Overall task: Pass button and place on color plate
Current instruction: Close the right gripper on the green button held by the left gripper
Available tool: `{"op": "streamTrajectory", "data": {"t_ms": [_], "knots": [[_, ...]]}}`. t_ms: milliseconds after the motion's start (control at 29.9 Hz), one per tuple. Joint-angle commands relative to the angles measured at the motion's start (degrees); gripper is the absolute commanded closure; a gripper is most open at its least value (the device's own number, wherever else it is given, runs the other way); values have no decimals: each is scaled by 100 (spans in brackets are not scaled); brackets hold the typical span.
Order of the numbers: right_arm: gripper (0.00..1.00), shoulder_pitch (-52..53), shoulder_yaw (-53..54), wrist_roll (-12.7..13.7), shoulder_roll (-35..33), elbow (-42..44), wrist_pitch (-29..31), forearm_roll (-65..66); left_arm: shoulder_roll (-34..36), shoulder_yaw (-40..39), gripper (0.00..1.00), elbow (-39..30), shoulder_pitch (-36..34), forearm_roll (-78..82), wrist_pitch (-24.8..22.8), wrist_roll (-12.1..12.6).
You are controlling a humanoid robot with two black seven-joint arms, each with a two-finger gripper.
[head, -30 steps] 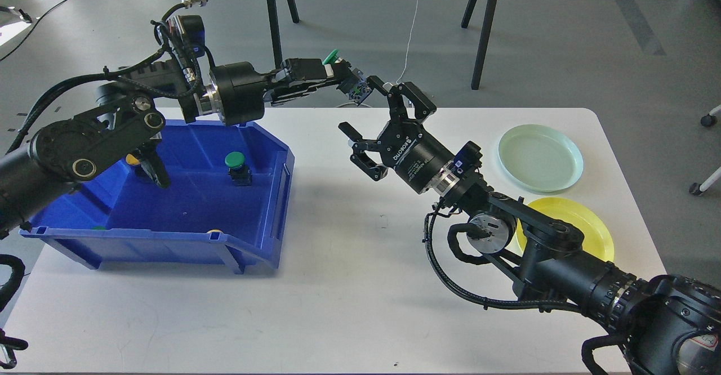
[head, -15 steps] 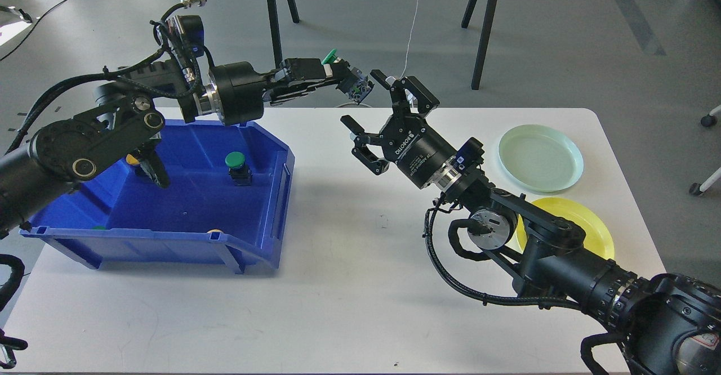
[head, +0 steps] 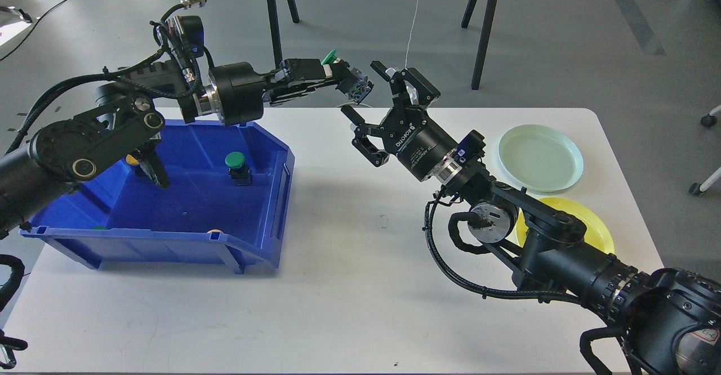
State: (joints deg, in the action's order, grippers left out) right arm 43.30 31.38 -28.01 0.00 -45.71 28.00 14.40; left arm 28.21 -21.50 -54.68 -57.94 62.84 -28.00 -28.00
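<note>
My left gripper (head: pixel 338 76) is shut on a green-capped button (head: pixel 330 57), held in the air above the table's back edge; the button's dark base (head: pixel 358 86) sticks out to the right. My right gripper (head: pixel 363 90) is open, its fingers spread on either side of that base, not touching it as far as I can tell. A pale green plate (head: pixel 539 158) lies at the back right of the white table (head: pixel 349 285). A yellow plate (head: pixel 586 226) lies in front of it, partly hidden by my right arm.
A blue bin (head: pixel 169 217) stands at the left of the table with another green button (head: pixel 236 166) and several small caps inside. Black stand legs rise from the floor behind the table.
My right gripper has moved up and toward the left gripper, so its open fingers now flank the button's base. The left arm has hardly moved.
</note>
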Motion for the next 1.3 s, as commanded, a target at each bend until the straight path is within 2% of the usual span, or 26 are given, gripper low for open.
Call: {"op": "streamTrajectory", "data": {"t_ms": [0,100,434,902,1002,1069,1169,1270], "knots": [[23,12,-9,1,0,27,0,1,0,-3,85,1,-7,-9,0,0],[36,21,-18,1,0,27,0,19,0,-3,85,1,-7,-9,0,0],[63,56,-18,1,0,27,0,106,0,-3,85,2,2,-9,0,0],[78,56,-36,1,0,27,0,115,-9,-3,83,19,2,-9,0,0],[79,56,-36,1,0,27,0,115,-70,-12,71,54,2,-131,0,0],[79,47,-27,1,0,27,0,115,-88,-12,50,168,2,-421,0,0],[79,56,-18,1,0,27,0,115,-131,-3,36,317,2,-878,0,0],[79,47,-9,1,0,18,0,115,-167,-3,29,327,-7,-949,0,0]]}}
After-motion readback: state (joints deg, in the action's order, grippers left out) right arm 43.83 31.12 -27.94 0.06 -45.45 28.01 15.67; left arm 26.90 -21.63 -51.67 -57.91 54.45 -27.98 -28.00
